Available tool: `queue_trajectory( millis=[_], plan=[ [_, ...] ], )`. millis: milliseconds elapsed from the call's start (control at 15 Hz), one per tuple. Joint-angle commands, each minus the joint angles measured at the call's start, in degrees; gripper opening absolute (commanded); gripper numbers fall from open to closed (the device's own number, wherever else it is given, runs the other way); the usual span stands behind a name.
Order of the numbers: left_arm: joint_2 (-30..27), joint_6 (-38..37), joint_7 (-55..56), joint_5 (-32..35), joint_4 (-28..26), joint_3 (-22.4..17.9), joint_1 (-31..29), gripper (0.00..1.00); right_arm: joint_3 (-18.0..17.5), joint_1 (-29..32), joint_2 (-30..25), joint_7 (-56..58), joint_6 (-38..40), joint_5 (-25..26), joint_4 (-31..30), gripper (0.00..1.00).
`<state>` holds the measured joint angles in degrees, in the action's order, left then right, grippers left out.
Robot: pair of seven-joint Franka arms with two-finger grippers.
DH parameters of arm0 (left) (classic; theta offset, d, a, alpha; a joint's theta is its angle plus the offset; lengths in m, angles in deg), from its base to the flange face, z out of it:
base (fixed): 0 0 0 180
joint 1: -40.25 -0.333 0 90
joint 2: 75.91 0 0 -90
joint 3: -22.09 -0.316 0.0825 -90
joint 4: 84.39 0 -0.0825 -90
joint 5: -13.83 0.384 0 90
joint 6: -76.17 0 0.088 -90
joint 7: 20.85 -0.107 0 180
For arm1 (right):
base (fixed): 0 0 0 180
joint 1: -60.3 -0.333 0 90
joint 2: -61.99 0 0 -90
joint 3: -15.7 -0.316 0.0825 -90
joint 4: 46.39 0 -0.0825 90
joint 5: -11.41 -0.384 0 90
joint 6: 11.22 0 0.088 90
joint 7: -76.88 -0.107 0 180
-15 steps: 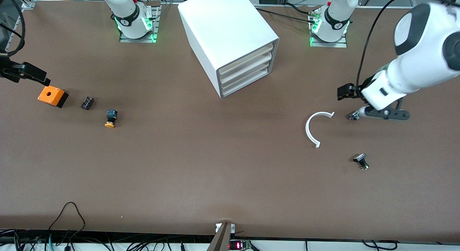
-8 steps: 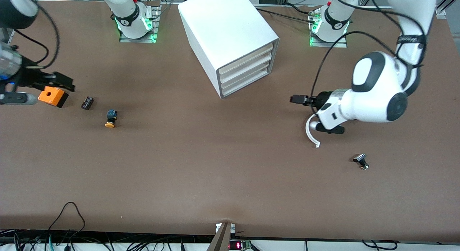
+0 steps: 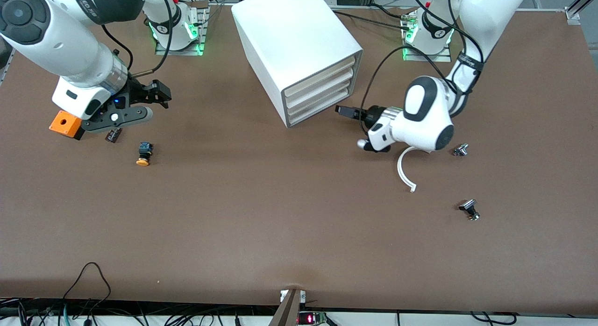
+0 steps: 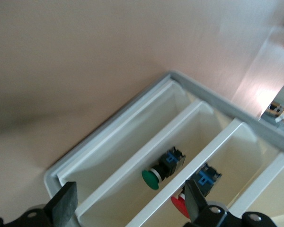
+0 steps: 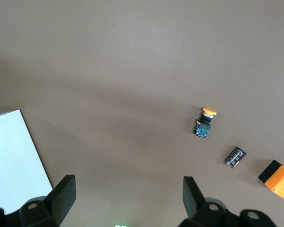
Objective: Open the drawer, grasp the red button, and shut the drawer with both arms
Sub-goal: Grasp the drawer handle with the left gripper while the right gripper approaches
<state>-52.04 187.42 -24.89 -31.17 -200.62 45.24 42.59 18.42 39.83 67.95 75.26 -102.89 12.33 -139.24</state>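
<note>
The white cabinet (image 3: pixel 299 46) stands at the robots' side of the table, and its four cream drawer fronts (image 3: pixel 322 90) are all shut. My left gripper (image 3: pixel 345 111) hovers open and empty just in front of them. In the left wrist view its jaws (image 4: pixel 130 205) stand wide and face the drawer fronts. Through the fronts I see the red-capped button (image 4: pixel 179 204) in one drawer and a green-capped button (image 4: pixel 154 178) in the drawer beside it. My right gripper (image 3: pixel 161 95) is open and empty over the table between the orange box and the cabinet.
The orange box (image 3: pixel 67 124), a small black part (image 3: pixel 113 134) and the orange-yellow button (image 3: pixel 144 154) lie toward the right arm's end. A white curved strip (image 3: pixel 404 169) and two small metal parts (image 3: pixel 461 150) (image 3: pixel 469 209) lie toward the left arm's end.
Both arms have swung in from the table's ends. The left gripper moved from near the curved strip to in front of the drawers. The right gripper moved past the orange box toward the cabinet.
</note>
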Motion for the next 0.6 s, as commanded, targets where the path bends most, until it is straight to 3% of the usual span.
queue_trajectory(
  millis=[0, 400, 533],
  plan=[
    [-2.86, 1.08, -1.67, -1.41, -3.91, 3.38, -0.50, 1.00, 0.53, -2.55, 0.28, 0.83, -0.87, 2.14, 0.13, 1.00],
    [-4.54, 0.99, -1.67, -1.67, -9.19, 6.82, -0.76, 0.94, 0.44, -2.90, 0.37, 3.03, -1.05, 3.64, 0.13, 1.00],
    [-4.45, 1.08, -1.84, -3.86, -9.81, 7.96, -0.76, 0.91, 0.44, -3.43, 0.98, 3.11, -1.40, 2.07, 0.13, 1.00]
  ],
)
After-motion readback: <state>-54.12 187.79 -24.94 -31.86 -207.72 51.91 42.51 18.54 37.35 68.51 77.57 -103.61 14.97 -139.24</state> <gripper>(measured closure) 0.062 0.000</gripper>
